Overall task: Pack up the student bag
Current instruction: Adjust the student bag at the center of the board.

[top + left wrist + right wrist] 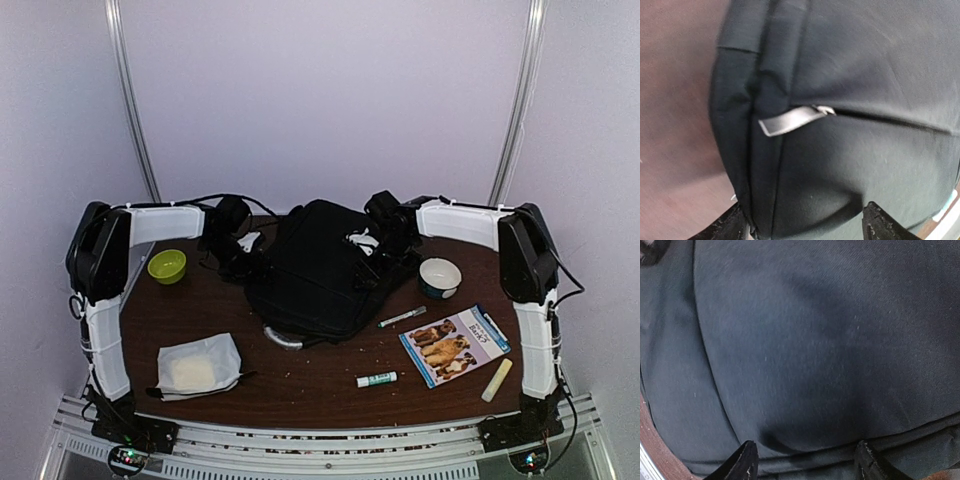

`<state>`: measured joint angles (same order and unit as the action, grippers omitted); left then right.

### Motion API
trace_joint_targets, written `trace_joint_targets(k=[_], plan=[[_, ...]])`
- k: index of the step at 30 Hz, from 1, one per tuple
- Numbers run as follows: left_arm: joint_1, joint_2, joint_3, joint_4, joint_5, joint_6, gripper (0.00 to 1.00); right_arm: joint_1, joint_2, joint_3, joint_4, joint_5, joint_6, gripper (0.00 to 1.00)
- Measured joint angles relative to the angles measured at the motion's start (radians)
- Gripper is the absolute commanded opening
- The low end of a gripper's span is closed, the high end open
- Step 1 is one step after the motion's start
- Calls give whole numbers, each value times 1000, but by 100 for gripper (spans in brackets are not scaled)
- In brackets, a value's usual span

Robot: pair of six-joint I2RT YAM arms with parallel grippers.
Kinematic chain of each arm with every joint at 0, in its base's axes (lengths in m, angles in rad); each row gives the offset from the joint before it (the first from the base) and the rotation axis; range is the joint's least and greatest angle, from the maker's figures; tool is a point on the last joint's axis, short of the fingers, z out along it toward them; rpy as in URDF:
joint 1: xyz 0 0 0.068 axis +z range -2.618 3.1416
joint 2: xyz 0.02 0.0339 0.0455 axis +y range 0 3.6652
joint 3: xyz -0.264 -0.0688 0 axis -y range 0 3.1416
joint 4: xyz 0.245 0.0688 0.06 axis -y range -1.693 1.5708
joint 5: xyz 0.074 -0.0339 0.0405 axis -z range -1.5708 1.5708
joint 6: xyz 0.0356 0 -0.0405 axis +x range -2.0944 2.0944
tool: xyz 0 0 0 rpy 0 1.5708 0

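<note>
Left hand (pixel 805 207) wide open astride student bag (pixel 315 270) corner; right hand (pixel 805 444) parted over bag fabric, grasp unclear.

A: Bag colour?
B: Student bag (pixel 315 270) all blk, plain fabric, no print. Handle (pixel 282 338) grey, zip pull (pixel 790 120) silvery grey.
A: Table?
B: Table (pixel 330 395) dk brown, wood grain, pale specks.
A: Bowls?
B: Green bowl (pixel 167 266) is lime, in & out. White bowl (pixel 440 277) is white inside, dk blue outside.
A: Rest?
B: Book (pixel 455 345) has blue cover w/ brown & white dog pics. Marker (pixel 402 317) white, green end. Glue stick (pixel 377 379) white & green. Bar (pixel 497 380) pale yellow. Pouch (pixel 198 366) white-grey.
</note>
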<state>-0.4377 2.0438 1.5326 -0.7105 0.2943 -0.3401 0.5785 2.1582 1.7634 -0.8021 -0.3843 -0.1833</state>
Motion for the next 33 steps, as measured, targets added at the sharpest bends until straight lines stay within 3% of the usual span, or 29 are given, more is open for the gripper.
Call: trace_joint_targets(k=[7,12,15,17,24,33], plan=[[-49,-124,-164,38,-1,-54,79,26,82,124,-60,0,-5,68],[-57,-222,-226,28,-26,-74,83,44,65,122,-72,1,-17,72],[-57,-260,-205,3,-85,-63,88,43,-13,48,-65,15,-15,83],[-57,-259,-167,-13,-119,-49,90,28,-88,-2,-53,38,-1,99],[-44,-181,-62,-6,-152,-33,92,-85,-225,-50,27,107,61,100],[-39,-89,-53,55,-133,-67,92,-140,-47,-16,11,126,143,100]])
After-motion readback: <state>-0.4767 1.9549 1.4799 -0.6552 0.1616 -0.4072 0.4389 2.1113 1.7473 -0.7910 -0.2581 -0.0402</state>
